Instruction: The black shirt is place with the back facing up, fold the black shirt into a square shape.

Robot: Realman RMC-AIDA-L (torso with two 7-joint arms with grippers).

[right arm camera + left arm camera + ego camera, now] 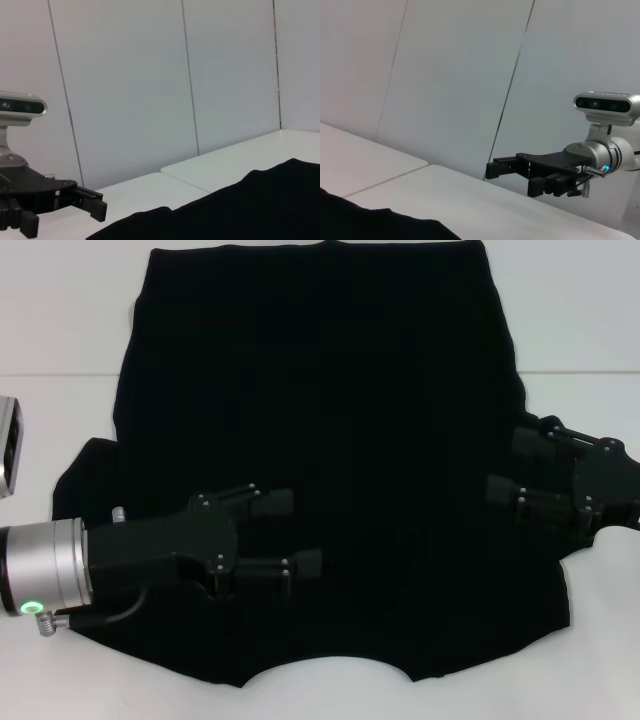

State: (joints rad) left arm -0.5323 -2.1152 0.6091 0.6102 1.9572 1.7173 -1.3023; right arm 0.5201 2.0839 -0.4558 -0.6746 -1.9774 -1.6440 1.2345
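The black shirt (330, 430) lies spread flat on the white table (60, 330), with its neckline at the near edge and its hem at the far edge. No lettering shows. My left gripper (303, 532) is open, well above the shirt's near left part, pointing toward the middle. My right gripper (502, 463) is open over the shirt's right edge near the sleeve, pointing inward. The left wrist view shows the right gripper (512, 177) farther off and a shirt edge (370, 225). The right wrist view shows the left gripper (65, 210) and the shirt (240, 210).
The grey box-like device (10, 445) at the head view's left edge is my left wrist camera. A seam (60, 375) runs across the table top. White wall panels stand behind the table in both wrist views.
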